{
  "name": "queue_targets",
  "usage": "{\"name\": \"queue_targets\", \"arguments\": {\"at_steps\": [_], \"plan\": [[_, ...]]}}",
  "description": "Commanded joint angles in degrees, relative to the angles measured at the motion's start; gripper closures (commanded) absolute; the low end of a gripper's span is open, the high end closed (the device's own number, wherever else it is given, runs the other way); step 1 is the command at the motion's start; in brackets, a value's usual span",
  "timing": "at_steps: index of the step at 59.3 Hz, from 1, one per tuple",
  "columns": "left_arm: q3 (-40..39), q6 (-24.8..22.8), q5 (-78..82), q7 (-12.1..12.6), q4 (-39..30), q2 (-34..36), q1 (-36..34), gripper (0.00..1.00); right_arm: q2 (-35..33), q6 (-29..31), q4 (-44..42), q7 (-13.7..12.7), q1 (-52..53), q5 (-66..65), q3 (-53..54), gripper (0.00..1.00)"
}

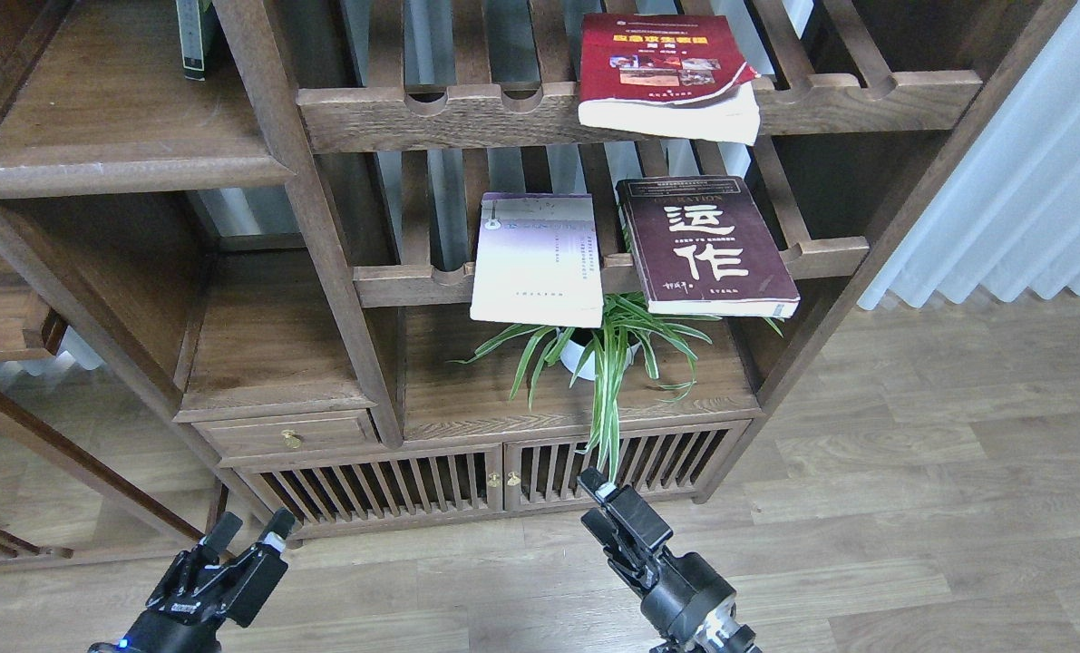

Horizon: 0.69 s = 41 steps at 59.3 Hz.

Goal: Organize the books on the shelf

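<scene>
1. Nearest to me, low over the wooden floor (866,508), are my two grippers; my left gripper (248,533) has its fingers apart with nothing between them; my right gripper (598,490) is seen nearly end-on, and I cannot tell whether its fingers are apart or together; it holds nothing that I can see.
2. Just beyond stands the bookcase's slatted cabinet (503,481), and on its top a spider plant (608,358) in a white pot.
3. Farther and higher, on the lower slatted rack (413,283), two books lie flat with their near ends overhanging the front rail; the lavender-white book (538,261) is on the left and the maroon book (705,247) on the right, near each other but apart; both long axes run near to far.
4. Farthest, on the upper rack (431,113), the thick red book (665,73) also overhangs the rail.
5. The solid shelf (118,122) is at the far left, with a dark book (195,36) standing at its back.
6. All three books lie ahead and above; I judge my right gripper nearer to them, while the shelf lies on my left arm's side; none has been moved there yet.
</scene>
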Motion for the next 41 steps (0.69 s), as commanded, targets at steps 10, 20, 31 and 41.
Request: {"name": "queue_targets", "arguments": {"at_steps": [10,20,31,41], "plan": [[0.08,0.0,-6.64,0.01,0.94,-0.32,-1.48,0.0,0.0,2.56,-1.26,0.0,0.54,-0.05,0.52,0.01],[0.08,0.0,-6.64,0.01,1.73,-0.4,-1.57,0.0,0.0,4.99,-5.3,-0.35,2.47,-0.05,0.43,0.01],[-0.54,0.0,-6.64,0.01,1.91,-0.76,-1.31,0.0,0.0,4.99,-5.74,-0.7,2.82,0.03,0.43,0.01],[-0.62,0.0,-6.73,0.01,1.91,-1.11,-0.78,0.0,0.0,4.99,-5.83,-0.88,2.91,0.03,-0.54,0.01]]}}
